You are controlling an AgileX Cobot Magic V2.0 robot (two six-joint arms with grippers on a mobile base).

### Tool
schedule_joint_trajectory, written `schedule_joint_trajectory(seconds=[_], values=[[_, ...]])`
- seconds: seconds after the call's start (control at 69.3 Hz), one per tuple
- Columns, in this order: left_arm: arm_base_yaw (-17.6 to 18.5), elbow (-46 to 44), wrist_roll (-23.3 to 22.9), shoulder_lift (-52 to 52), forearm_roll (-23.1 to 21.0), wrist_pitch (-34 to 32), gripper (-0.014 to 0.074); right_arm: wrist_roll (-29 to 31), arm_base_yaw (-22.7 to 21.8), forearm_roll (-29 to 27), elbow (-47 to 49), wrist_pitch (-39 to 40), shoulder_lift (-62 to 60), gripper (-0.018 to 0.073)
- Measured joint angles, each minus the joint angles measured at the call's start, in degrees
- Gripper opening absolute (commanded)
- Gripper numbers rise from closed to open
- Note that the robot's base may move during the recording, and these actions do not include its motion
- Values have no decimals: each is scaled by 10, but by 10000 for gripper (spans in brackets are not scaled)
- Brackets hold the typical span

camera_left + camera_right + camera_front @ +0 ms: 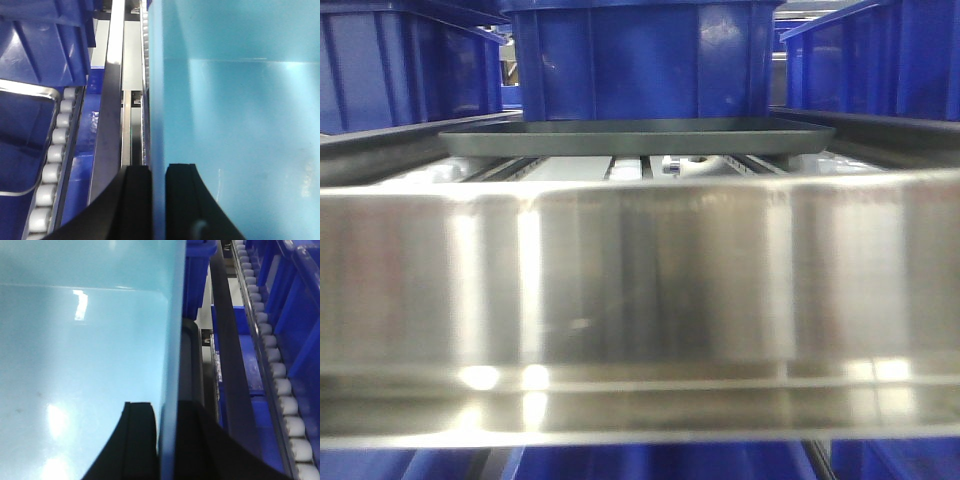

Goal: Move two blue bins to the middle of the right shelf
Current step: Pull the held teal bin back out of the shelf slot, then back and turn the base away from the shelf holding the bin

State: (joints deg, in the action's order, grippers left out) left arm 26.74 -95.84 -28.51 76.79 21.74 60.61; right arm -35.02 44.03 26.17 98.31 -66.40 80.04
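Clenched on the blue bin (640, 60) from both sides: left gripper (157, 172) pinching one side wall, right gripper (167, 407) pinching the opposite wall, each with one finger inside and one outside; inside, glossy pale floor streaked with glare; standing centrally on a dark tray (640, 135) behind the steel rail (640, 290); flanked by other blue bins (400, 60) beside roller lanes (277, 385).

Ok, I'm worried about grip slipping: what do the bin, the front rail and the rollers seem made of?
The bin looks like moulded plastic, smooth and glossy: lamp glare on its inner wall. The rail seems brushed stainless steel: bright streaked reflections. The rollers are probably pale matte plastic, though too small to be sure.
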Motion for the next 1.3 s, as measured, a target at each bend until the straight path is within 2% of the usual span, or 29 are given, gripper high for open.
schedule_joint_trajectory(seconds=[1.299], values=[[0, 0, 0, -4, 4, -1, -111, -1, 0, -3, 0, 3, -2, -162]])
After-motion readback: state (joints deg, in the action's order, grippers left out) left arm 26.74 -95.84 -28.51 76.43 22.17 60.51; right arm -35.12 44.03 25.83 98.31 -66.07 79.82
